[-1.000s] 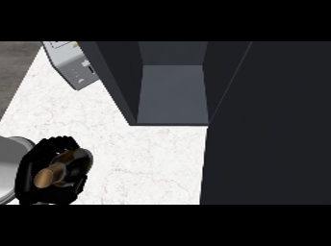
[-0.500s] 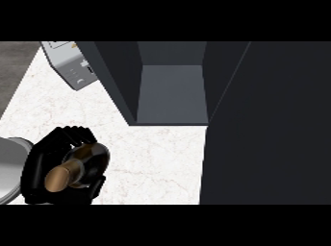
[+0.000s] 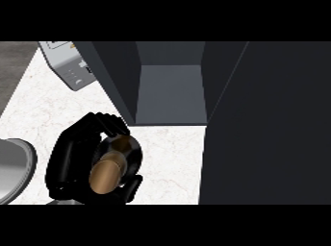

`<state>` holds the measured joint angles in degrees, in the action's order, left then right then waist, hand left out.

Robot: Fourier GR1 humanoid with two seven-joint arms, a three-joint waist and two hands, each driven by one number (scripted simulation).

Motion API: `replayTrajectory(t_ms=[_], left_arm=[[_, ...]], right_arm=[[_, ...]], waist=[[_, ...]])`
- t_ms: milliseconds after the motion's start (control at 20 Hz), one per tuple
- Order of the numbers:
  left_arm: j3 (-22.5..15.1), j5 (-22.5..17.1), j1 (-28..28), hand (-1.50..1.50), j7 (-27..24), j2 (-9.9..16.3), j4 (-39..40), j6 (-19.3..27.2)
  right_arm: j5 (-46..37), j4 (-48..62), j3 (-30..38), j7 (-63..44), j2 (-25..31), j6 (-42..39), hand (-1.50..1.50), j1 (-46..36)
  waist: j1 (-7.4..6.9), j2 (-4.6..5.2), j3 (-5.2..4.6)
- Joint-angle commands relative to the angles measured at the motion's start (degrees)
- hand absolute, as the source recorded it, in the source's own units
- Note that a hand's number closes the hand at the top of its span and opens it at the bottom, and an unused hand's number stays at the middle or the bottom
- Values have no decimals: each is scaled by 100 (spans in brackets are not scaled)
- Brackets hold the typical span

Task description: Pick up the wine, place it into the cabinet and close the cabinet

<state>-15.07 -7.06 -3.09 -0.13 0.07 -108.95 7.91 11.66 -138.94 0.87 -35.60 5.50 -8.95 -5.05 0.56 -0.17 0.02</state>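
A white marbled bench [image 3: 62,110] fills the middle of the view, with grey floor [image 3: 8,72] beyond its upper left corner. A light grey appliance [image 3: 69,62] stands at the back, and a curved grey sink rim [image 3: 22,158] shows at the left edge.

only one hand [image 3: 72,161] shows, at the lower left: matte black all over, built of chunky, rounded segments with ribbed knuckles along the fingers [image 3: 101,122] and a stubby black thumb [image 3: 131,188] near the bottom. a sliver of pale grey forearm [image 3: 62,202] peeks out under it at the edge.
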Motion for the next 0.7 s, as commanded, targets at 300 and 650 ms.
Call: replayTrajectory(t_ms=[300,650], left_arm=[[-1196,77,-1265,150,709,-7,192,1837],[-1299,252,-1915,150,568,-7,874,2525]], right_arm=[[721,-804,173,-237,33,-55,-150,267],[445,-882,-3,-462,4,112,-150,114]], waist=[[27,3,1],[2,6,-2]])
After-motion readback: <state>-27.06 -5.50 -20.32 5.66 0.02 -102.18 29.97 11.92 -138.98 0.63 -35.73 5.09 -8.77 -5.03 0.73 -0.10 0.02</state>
